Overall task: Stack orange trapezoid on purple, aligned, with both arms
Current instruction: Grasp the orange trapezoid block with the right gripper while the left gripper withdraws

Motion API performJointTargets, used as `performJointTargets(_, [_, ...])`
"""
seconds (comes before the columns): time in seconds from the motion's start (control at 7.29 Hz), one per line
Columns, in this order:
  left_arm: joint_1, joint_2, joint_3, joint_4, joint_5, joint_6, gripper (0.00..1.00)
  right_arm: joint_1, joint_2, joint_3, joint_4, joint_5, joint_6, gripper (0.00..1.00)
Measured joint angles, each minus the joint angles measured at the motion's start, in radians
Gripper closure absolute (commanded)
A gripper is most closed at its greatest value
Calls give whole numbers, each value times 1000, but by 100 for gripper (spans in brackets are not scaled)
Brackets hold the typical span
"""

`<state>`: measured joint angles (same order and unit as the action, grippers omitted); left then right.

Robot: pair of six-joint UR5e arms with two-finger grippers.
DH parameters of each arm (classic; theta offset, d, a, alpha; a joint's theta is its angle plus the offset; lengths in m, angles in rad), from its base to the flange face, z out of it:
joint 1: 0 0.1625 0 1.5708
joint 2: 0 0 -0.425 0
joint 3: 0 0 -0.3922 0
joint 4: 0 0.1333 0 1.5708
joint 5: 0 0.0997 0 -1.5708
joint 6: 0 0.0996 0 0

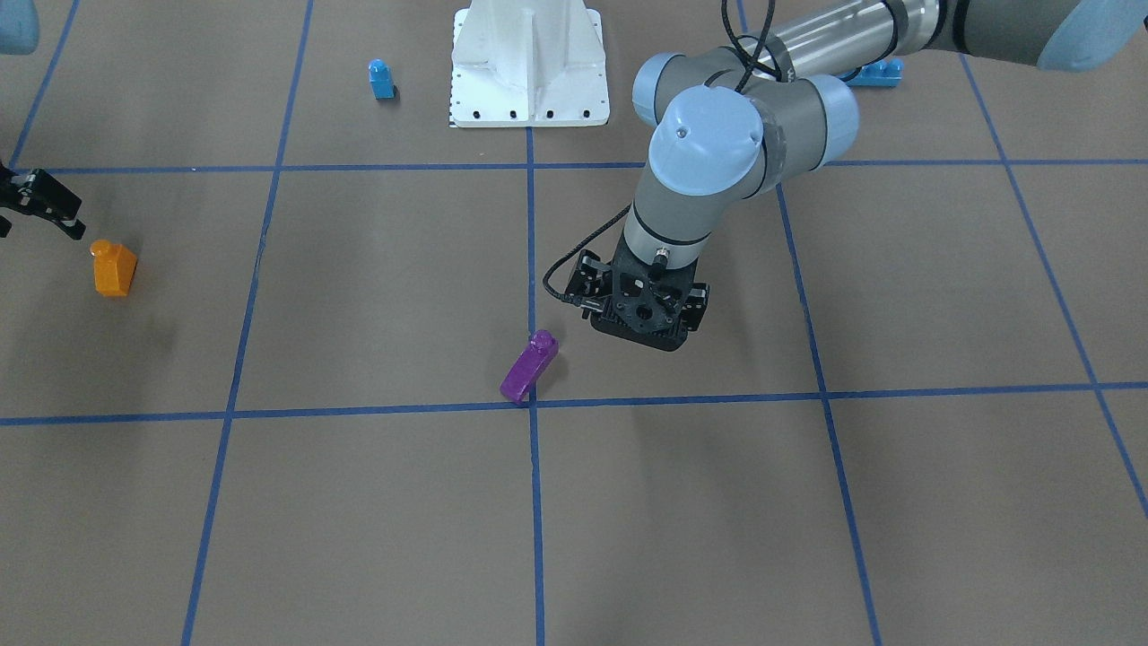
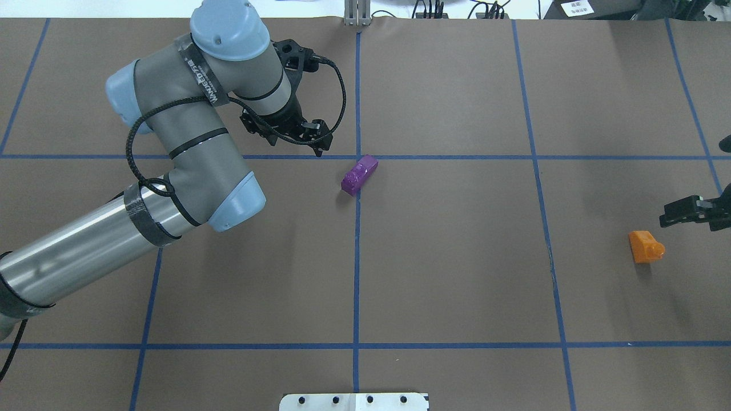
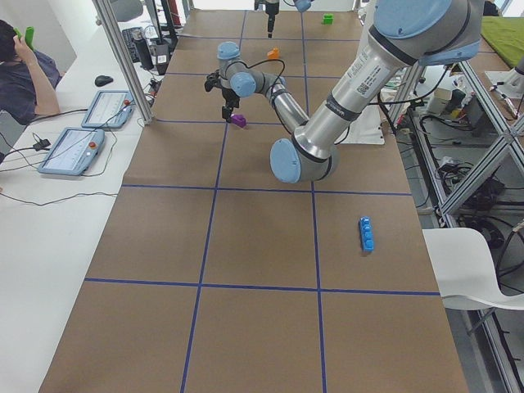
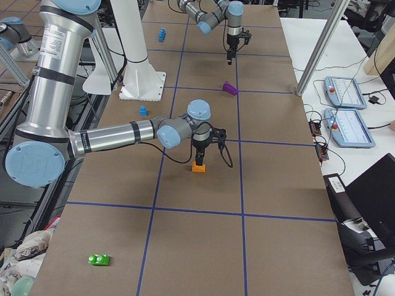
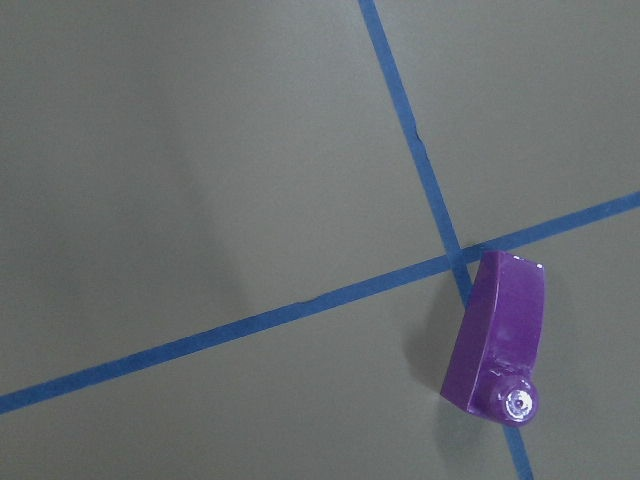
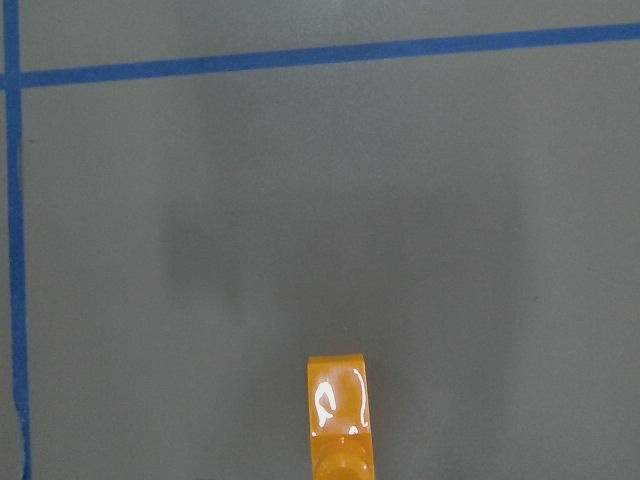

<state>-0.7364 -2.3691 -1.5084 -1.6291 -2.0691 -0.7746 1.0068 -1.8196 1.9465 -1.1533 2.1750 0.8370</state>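
a: front view?
b: purple brick [image 1: 529,366] sits at a tape crossing [image 1: 534,405], eight o'clock from the left gripper [image 1: 641,327]. orange trapezoid [image 1: 114,267] is at four o'clock, near the right gripper [image 1: 40,211].
a: overhead?
b: purple brick at four o'clock, orange trapezoid at seven, neither touched. jaws spread on both.

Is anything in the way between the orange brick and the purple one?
No, nothing visible is. Between the orange trapezoid and the purple there is only the brown table with its blue tape lines.
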Motion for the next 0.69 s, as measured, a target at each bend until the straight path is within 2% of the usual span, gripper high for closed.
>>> performJointTargets(0.27, [0,14,-1,-1,2,0,0,-82,2,-63,87,-27,26,0])
performJointTargets(0.69, [1,36,-5,-3,5,1,0,-146,28,-121,108,-34,16,2])
